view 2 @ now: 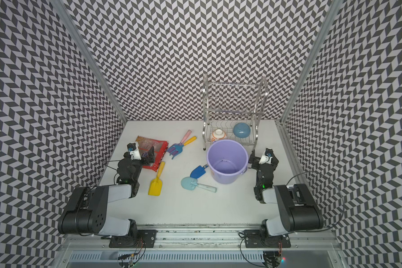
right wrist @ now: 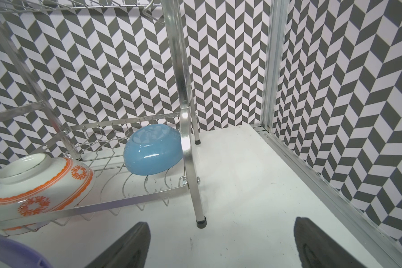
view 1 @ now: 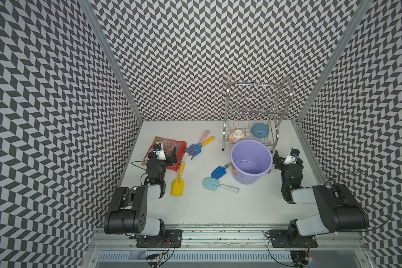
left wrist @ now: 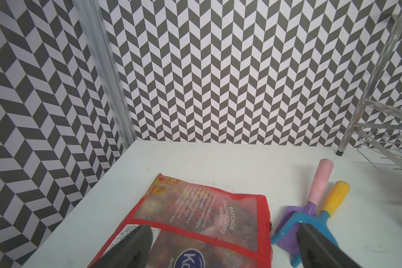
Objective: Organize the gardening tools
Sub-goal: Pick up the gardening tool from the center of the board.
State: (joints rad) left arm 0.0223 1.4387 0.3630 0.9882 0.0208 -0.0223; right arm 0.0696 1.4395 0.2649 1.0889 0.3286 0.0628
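Right tool (view 1: pixel 276 160) gapes between bucket (view 1: pixel 248 178) and edge rail (right wrist: pixel 323 183).

In both top views we look steeply down from high above the near edge of the table (view 1: pixel 195 208), facing the back wall, far enough off to take in the whole tabletop; these 2 views share almost everything. From the left wrist we look low and close across the snack packet (left wrist: pixel 195 220) toward the back left corner, the purple pink-handled fork (left wrist: pixel 317 192) and blue yellow-handled rake (left wrist: pixel 324 214) just beside it. From the right wrist we look low toward the back right corner, close to the dish rack (right wrist: pixel 183 130) and its blue bowl (right wrist: pixel 153 150). The 2 wrist views share that rack (left wrist: pixel 351 130), the table and the back wall.
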